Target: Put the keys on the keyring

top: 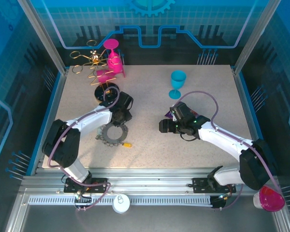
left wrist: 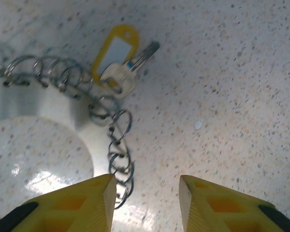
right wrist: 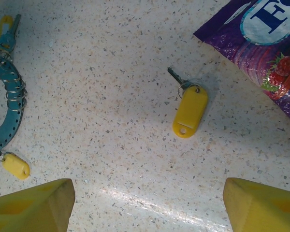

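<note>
Jaws on my left gripper (left wrist: 146,188) hang low over the table (left wrist: 232,96), part-way apart with nothing between them. One yellow finger (left wrist: 94,203) sits just beside the coiled edge of the keyring (left wrist: 115,145); whether it touches, I cannot tell. I judge they are placed there to take the ring's rim and steady it, since a loose flat ring would slide when a key is pushed onto it.

Jaws on my right gripper (right wrist: 147,193) are spread wide and empty, looking down at a lone key (right wrist: 188,110). It lies flat, well apart from the ring on my right arm's side, and a purple packet (right wrist: 261,43) lies farther from the ring again. That wide spread suits a drop onto the key's yellow tag, which I take to be the next pickup.

Counting gives one ring and three keys, each with a yellow tag. Two lie right at the ring, one (right wrist: 7,26) at its far rim and one (right wrist: 15,165) at its near rim. They look hooked on, the far one most clearly from my left wrist. The third is the loose one, so by my reckoning one key is left to thread.
</note>
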You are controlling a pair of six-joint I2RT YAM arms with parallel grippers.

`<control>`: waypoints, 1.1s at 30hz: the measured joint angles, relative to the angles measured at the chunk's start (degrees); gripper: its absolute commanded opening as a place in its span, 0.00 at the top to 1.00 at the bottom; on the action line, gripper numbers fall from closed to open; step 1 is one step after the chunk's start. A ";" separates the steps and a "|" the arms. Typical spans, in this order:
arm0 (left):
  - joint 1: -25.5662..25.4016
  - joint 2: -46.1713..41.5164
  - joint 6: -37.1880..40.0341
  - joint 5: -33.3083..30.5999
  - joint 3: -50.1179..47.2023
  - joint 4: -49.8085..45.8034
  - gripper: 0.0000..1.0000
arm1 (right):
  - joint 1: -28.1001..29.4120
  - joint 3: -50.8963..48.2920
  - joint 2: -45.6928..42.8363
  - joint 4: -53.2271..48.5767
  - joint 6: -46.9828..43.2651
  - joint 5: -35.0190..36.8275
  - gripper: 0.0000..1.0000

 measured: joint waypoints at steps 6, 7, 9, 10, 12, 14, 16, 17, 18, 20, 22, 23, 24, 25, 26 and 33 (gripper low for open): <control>0.00 3.82 5.77 -1.62 2.34 -1.60 0.64 | 0.00 0.00 0.00 0.02 0.02 0.04 0.19; -0.02 4.39 7.32 -2.25 2.97 -2.67 0.65 | 0.00 0.00 0.00 0.02 0.02 0.07 0.19; -0.07 6.29 10.21 -3.23 4.48 -3.50 0.67 | 0.00 0.00 0.00 0.02 0.02 0.20 0.19; -0.07 7.08 11.21 -3.56 4.96 -3.65 0.67 | 0.00 0.00 0.04 0.02 0.02 0.22 0.19; -0.07 8.68 13.38 -3.98 5.77 -3.98 0.69 | 0.00 0.00 0.24 0.04 0.02 0.24 0.19; -0.07 9.79 14.80 -4.15 6.19 -4.33 0.70 | 0.00 0.00 0.52 0.02 0.02 0.24 0.20; -0.07 10.47 15.74 -4.48 6.40 -4.81 0.71 | 0.00 0.00 0.70 0.02 0.02 0.26 0.20; -0.11 10.73 16.41 -4.66 6.60 -5.16 0.72 | 0.00 0.00 0.76 0.02 0.02 0.24 0.20; -0.11 10.97 16.83 -4.79 6.78 -5.38 0.72 | 0.00 0.00 0.81 0.02 0.04 0.24 0.20; -0.11 11.34 17.51 -5.01 7.21 -5.55 0.75 | 0.00 0.00 0.81 0.02 0.04 0.37 0.20; -0.11 11.74 18.34 -5.18 7.67 -5.55 0.79 | 0.00 0.00 0.81 0.02 0.04 0.50 0.20; -0.11 11.93 18.49 -5.20 7.85 -5.55 0.79 | 0.00 0.00 0.81 0.00 0.04 0.63 0.20; -0.11 12.09 18.58 -5.25 7.91 -5.53 0.79 | 0.00 0.00 0.81 0.02 0.07 0.68 0.20; -0.11 12.22 18.60 -5.42 7.93 -5.55 0.79 | 0.00 0.00 0.81 0.02 0.17 0.68 0.20; -0.11 12.37 18.62 -5.55 7.93 -5.55 0.79 | 0.00 0.00 0.81 0.02 0.22 0.70 0.20; -0.11 13.62 19.63 -5.84 7.93 -5.81 0.82 | 0.00 0.00 0.81 0.02 0.46 1.07 0.21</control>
